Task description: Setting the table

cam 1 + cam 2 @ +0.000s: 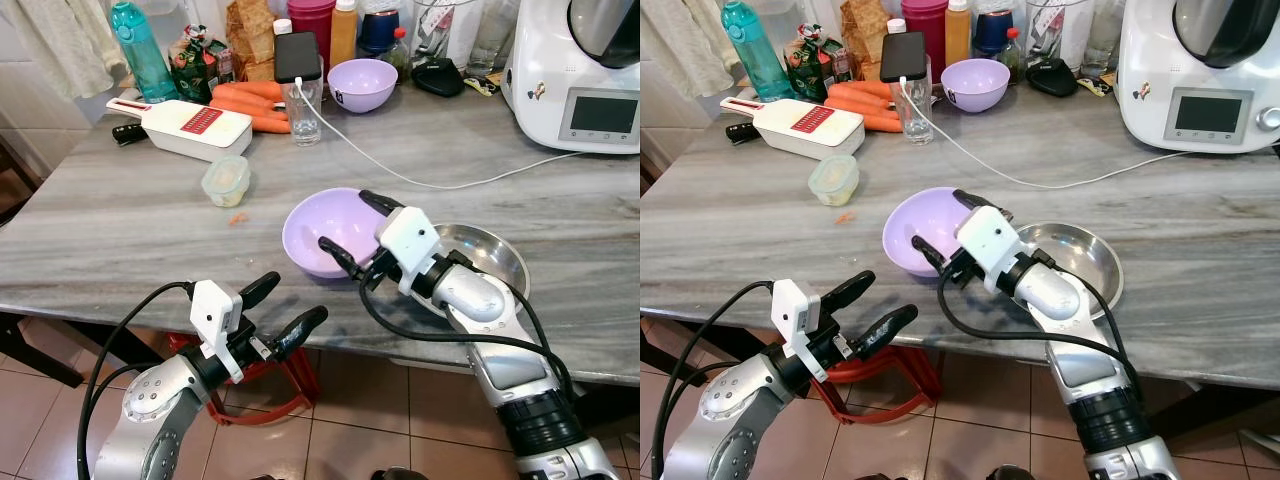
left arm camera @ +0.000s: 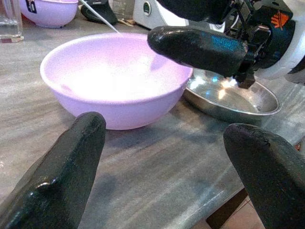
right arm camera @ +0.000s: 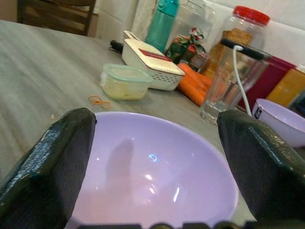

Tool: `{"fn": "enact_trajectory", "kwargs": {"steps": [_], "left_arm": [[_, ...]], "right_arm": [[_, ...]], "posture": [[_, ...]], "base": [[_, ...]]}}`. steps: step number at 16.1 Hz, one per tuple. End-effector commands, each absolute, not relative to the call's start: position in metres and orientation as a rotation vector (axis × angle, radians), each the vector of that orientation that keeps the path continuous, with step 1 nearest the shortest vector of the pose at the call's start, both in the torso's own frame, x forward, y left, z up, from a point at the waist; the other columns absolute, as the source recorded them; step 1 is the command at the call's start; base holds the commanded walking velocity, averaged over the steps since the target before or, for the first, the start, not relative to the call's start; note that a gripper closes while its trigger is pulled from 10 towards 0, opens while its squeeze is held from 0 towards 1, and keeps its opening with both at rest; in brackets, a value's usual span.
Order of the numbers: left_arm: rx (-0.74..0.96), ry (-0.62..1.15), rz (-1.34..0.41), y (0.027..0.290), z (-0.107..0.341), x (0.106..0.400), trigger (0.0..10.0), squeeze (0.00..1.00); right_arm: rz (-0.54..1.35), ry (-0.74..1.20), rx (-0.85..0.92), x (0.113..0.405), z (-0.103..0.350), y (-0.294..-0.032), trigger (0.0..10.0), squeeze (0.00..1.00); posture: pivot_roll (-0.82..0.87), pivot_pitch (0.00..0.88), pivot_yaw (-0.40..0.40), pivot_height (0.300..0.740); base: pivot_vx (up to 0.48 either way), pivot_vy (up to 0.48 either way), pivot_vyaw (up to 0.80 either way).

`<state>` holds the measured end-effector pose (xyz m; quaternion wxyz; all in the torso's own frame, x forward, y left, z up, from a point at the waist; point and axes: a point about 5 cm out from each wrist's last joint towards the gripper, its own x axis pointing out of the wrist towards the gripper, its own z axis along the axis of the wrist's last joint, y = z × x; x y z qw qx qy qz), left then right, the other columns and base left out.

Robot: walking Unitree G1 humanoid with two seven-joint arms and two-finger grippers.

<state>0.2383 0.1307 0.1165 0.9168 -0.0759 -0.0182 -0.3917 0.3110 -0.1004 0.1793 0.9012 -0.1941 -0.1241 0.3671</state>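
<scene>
Lilac bowl (image 1: 325, 235) sits on the grey marbled counter (image 1: 120, 220), close to the steel plate (image 1: 495, 255) beneath the right pincer's wrist. Right pincer (image 1: 352, 228) spread wide over the bowl, fingers straddling its rim, gripping nothing. Left pincer (image 1: 282, 312) released, at the counter edge above terracotta floor tiles (image 1: 360, 400).

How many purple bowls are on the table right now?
2: one purple bowl near the front edge, beside the steel dish, at the open right gripper; another at the back by the glass.
</scene>
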Motion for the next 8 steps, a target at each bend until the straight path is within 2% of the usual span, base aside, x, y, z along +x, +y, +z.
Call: {"fn": "enact_trajectory", "kwargs": {"steps": [1,5,8], "left_arm": [[-0.147,-0.029,-0.808,0.131,0.115,0.239,10.0,0.0],[-0.147,-0.032,-0.799,0.132,0.115,0.238,10.0,0.0],[-0.169,-0.043,-0.79,0.134,0.117,0.239,10.0,0.0]], "right_arm": [[0.728,-0.273,-0.372,0.308,0.185,-0.103,10.0,1.0],[0.519,-0.251,-0.419,0.306,0.189,-0.124,10.0,1.0],[0.274,-0.211,-0.464,0.299,0.187,-0.147,10.0,1.0]], "posture": [[-0.08,0.128,0.089,0.74],[-0.08,0.128,0.083,0.74],[-0.09,0.129,0.08,0.74]], "base": [[0.0,0.0,0.0],[0.0,0.0,0.0],[0.0,0.0,0.0]]}}
